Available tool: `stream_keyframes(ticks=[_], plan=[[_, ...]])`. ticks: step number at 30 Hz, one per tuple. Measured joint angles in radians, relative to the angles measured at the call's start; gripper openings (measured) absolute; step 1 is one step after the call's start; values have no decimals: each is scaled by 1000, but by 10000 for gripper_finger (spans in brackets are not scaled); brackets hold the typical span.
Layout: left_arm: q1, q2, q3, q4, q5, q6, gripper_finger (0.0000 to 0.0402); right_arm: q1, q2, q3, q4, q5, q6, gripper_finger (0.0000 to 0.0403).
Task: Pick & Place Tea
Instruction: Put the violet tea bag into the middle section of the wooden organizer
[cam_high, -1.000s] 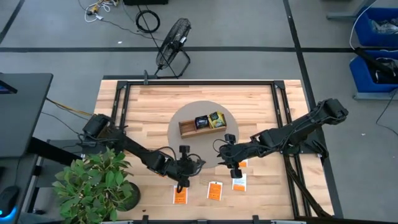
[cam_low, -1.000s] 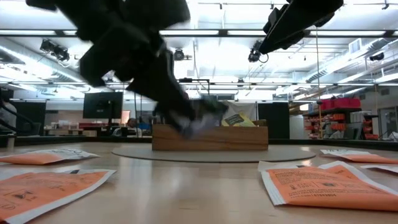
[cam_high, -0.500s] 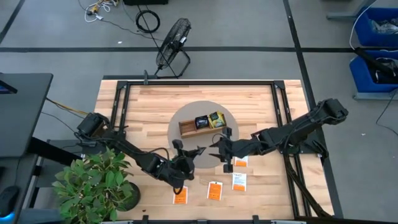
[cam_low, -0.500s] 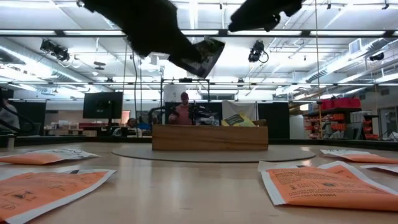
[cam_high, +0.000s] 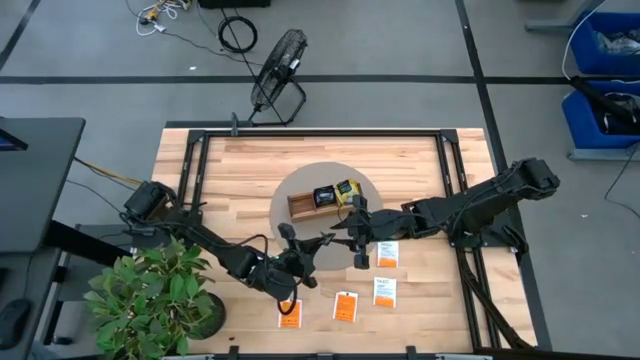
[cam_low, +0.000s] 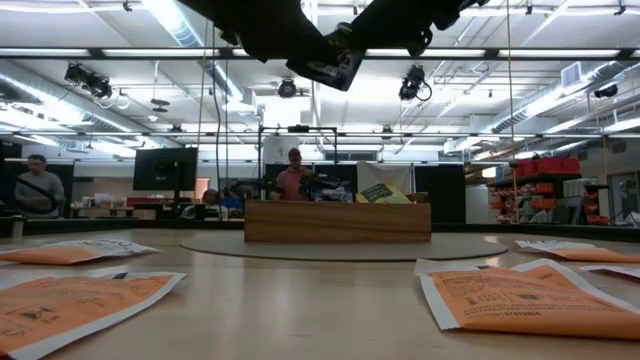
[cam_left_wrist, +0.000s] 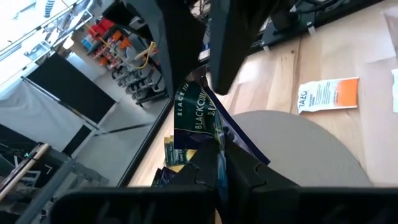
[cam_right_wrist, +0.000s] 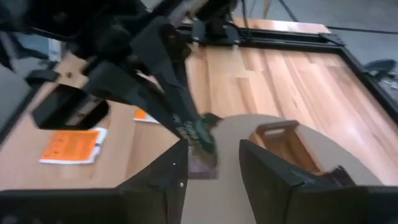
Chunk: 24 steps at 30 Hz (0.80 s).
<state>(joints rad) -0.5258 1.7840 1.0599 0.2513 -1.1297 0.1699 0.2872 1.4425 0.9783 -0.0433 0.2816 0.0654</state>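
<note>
Left wrist view: left gripper (cam_left_wrist: 219, 163) clamps a dark packet (cam_left_wrist: 198, 121), now lifted off the table and carried toward the tray (cam_high: 305, 206). Right gripper (cam_right_wrist: 211, 163), fingers spread, has closed in around it: handover likely. Orange packets (cam_high: 342, 306) lie beyond.

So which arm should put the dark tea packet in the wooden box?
Probably the right, after a handover: the left pincer already grips the dark blue-black tea packet above the table, near the long wooden tray. The right pincer is open, empty.
</note>
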Motion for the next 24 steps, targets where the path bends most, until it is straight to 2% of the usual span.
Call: stream_keyframes(ticks=[6,15,19,24], plan=[[2,0,0,1,0,5,11,-5,0,0,5,-32,0,128],[7,0,0,25,-1,34,17,-5,0,0,5,-37,-35,9],[7,0,0,24,-3,40,19,-5,0,0,4,-34,-46,6],[8,0,0,14,-3,59,55,-4,0,13,-55,11,-74,3]])
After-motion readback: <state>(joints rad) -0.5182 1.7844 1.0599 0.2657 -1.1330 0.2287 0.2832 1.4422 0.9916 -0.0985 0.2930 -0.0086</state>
